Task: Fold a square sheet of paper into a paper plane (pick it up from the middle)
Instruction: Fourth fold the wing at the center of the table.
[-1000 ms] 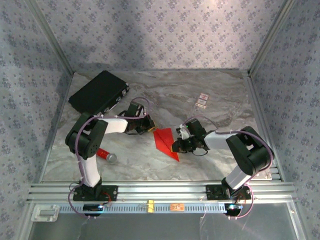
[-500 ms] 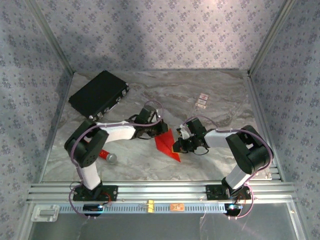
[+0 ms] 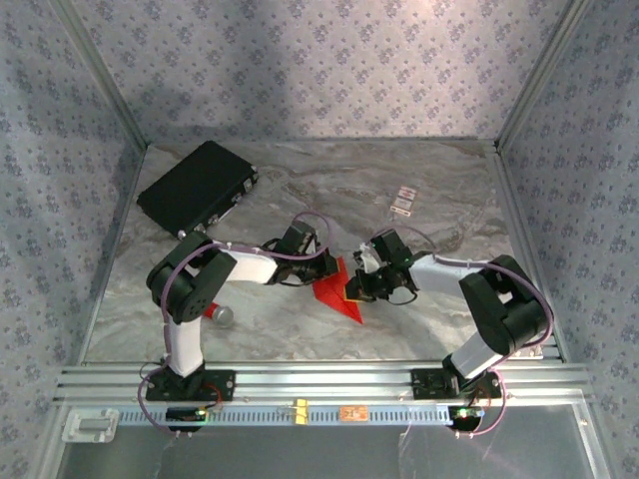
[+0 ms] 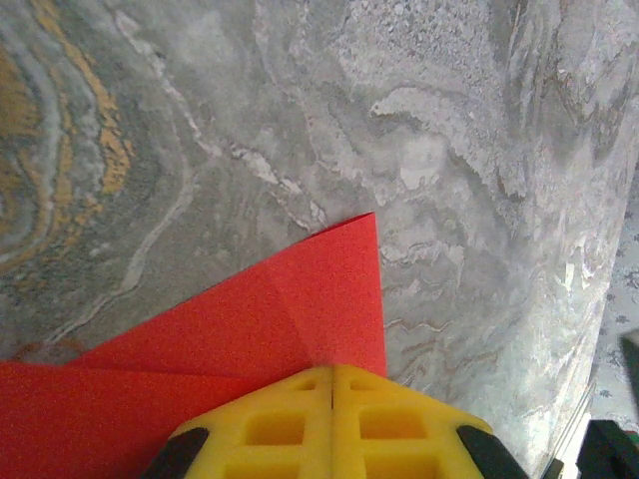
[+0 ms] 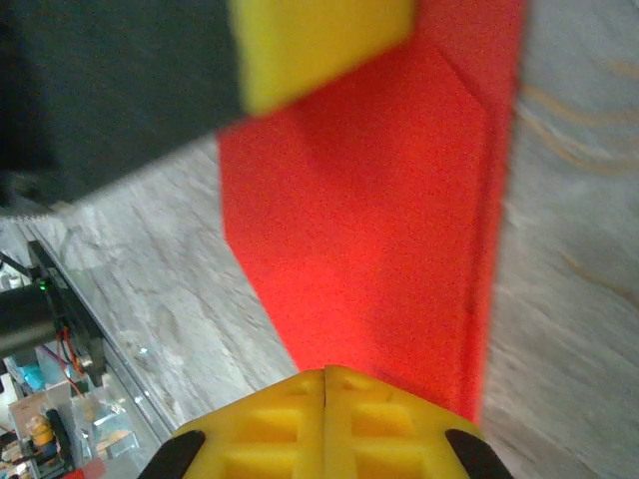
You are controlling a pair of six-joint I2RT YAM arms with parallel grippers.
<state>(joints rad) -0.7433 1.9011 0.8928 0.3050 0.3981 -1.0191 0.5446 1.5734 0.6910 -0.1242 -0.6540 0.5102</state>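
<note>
The red paper [image 3: 334, 294] lies folded on the bench [image 3: 429, 165], near its middle and a little toward the near side, between the two arms. From above it narrows to a point that aims at the near rail [image 3: 319, 379].

The left arm [image 3: 250, 267] reaches in from the left. In its wrist view the left fingers [image 4: 270, 429] are clenched tip to tip on the paper. A sharp corner of the sheet juts ahead of them, one straight edge running back from it to the tips. A crease slants across the red surface to the same spot.

The right arm [image 3: 449, 271] comes in from the other side. The right fingers [image 5: 270, 424] are likewise pressed together with the paper running under their tips. Whether either pair pinches the sheet or only bears down on it cannot be told. In that view one long straight edge borders bare marble, a folded layer's edge lies just inside it, and the opposite edge slants in toward the tips.

Bare bench lies open behind the paper up to the back wall, and to the right of the right arm. A black case [image 3: 198, 188] sits in the far left corner, well apart. Two small cards [image 3: 403, 201] lie beyond the right wrist. A red cylinder [image 3: 215, 313] lies beside the left arm's elbow.
</note>
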